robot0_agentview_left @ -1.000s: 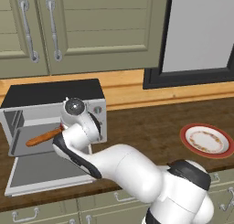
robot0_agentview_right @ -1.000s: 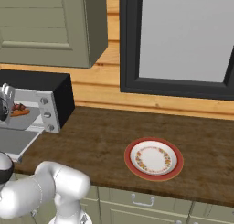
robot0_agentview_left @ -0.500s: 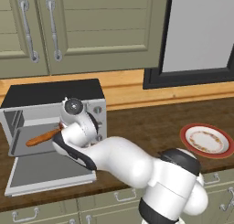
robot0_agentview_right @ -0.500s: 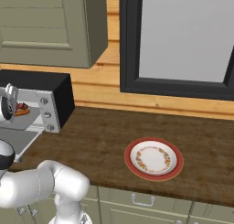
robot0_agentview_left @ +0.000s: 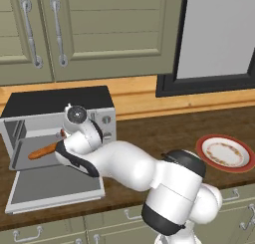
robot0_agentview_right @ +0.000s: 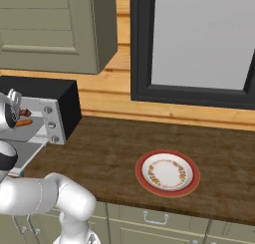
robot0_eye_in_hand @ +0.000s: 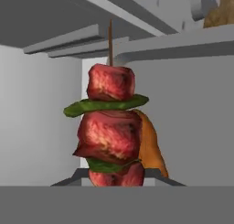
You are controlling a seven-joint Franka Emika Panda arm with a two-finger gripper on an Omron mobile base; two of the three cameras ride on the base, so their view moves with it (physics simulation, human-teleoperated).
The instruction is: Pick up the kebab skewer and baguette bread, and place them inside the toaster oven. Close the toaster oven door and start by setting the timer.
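Note:
The toaster oven (robot0_agentview_left: 55,101) stands at the left of the counter with its door (robot0_agentview_left: 50,186) dropped flat in front. My gripper (robot0_agentview_left: 61,140) reaches into the oven mouth, shut on the kebab skewer (robot0_eye_in_hand: 112,127). The skewer's red meat chunks and green slices stand close before the hand camera. Behind it, the orange-brown baguette bread (robot0_agentview_left: 44,151) lies on the grey tray inside the oven, and an end of it shows as an orange curve (robot0_eye_in_hand: 151,147). From the right side, the skewer (robot0_agentview_right: 22,113) and baguette (robot0_agentview_right: 23,122) show just inside the toaster oven (robot0_agentview_right: 64,106).
A red-rimmed patterned plate (robot0_agentview_left: 225,153) lies bare on the wooden counter to the right, also visible as the plate (robot0_agentview_right: 168,172). Three knobs run down the oven's right panel (robot0_agentview_left: 106,126). Wall cabinets hang above, and a dark-framed window is at the back right.
The hand has stayed almost still at the oven mouth with the skewer in it. The arm's elbow and shoulder have shifted slightly.

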